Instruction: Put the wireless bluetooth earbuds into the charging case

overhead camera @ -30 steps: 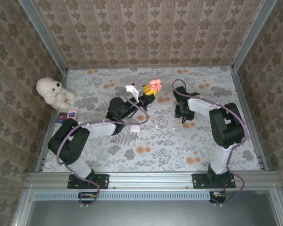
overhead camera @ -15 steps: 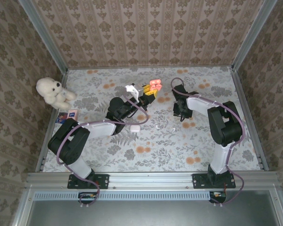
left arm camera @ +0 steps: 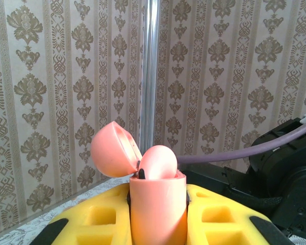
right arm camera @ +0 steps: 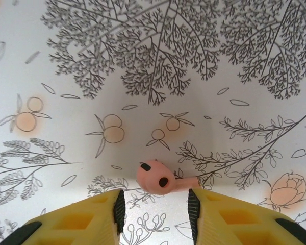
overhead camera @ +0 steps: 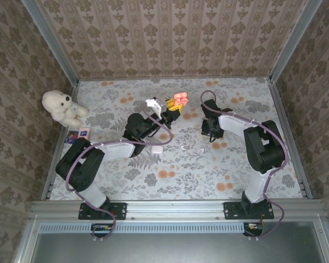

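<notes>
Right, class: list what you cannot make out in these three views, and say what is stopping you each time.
Left wrist view: pink case, base cut off by the bottom edge, sides covered by the left fingers, sockets hidden by its wall.
Right wrist view: the right fingers, near the pink earbud, cut off by the bottom edge.
Top view: the white specks are too small to identify.

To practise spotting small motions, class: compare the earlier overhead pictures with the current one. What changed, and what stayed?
The right end effector edged slightly toward the far wall, its elbow swaying left and back. It is open over the pink earbud, with nothing taken or released. Unchanged: the left end effector clamped on the open pink case, the white case, the plush toy.
</notes>
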